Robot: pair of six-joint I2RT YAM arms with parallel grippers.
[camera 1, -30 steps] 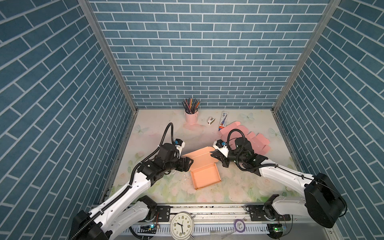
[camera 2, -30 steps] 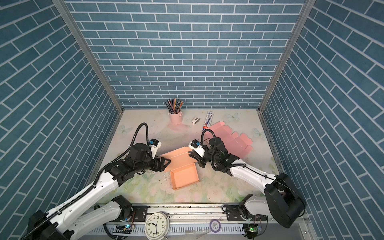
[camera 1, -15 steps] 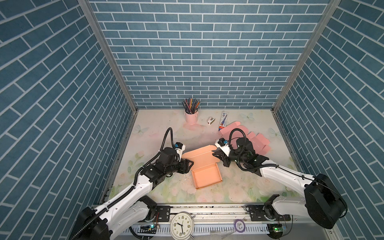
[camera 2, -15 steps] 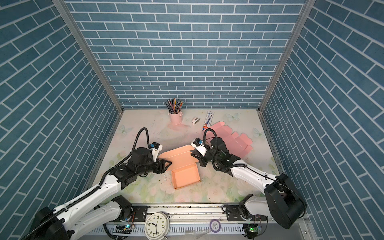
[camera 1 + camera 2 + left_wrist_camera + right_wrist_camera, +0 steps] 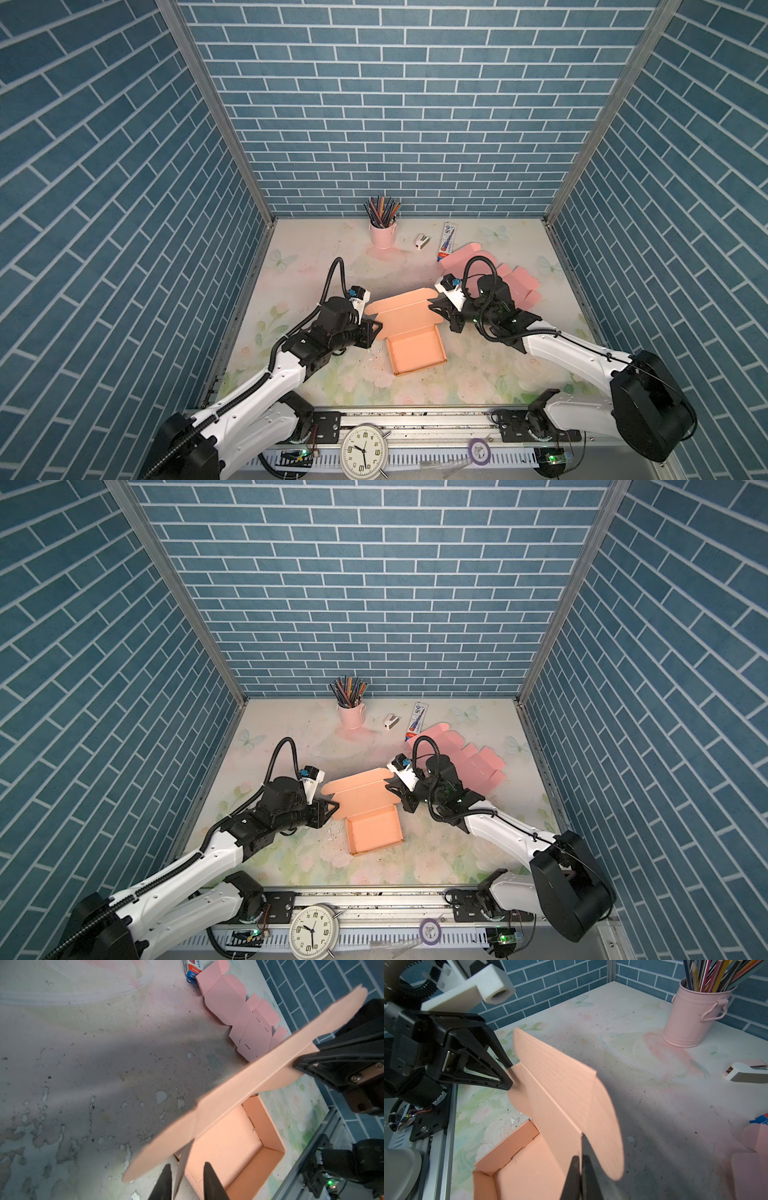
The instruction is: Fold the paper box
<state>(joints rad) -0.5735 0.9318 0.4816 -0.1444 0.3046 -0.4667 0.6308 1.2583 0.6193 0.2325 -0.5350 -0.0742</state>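
Nearest, on the front rail: a round clock (image 5: 364, 452). Just beyond, mid-way across the flowered table (image 5: 316, 266): the orange paper box (image 5: 417, 351), tray walls folded up, open-topped, orange floor showing all across. Hinged along the tray's far wall, the lid (image 5: 401, 309), raised clear of the table and slanting away, a side flap at each end.

At the lid's left end, the left gripper (image 5: 377, 327): jaws set narrow but not closed, the left flap hanging down between the two fingers (image 5: 166, 1180). In the left wrist view, a sliver of gap beside the paper. Contact perhaps on one side only, the tips being cut off at the frame edge. At the lid's right end, the right gripper (image 5: 581, 1159): jaws pressed together, pinching the lid by its rounded right flap, holding that end up.

Behind the right arm, flat on the table: a pink cardboard blank (image 5: 521, 282), unfolded, partly hidden by the arm. Farther back, near the rear wall: a pink bucket-shaped cup (image 5: 383, 235), upright, packed with coloured pencils (image 5: 381, 209) fanning out of the top. To the right of the cup and apart from it, a small white clip-like item (image 5: 422, 241), then a printed carton (image 5: 448, 241) lying flat, its near end at the blank's far corner.
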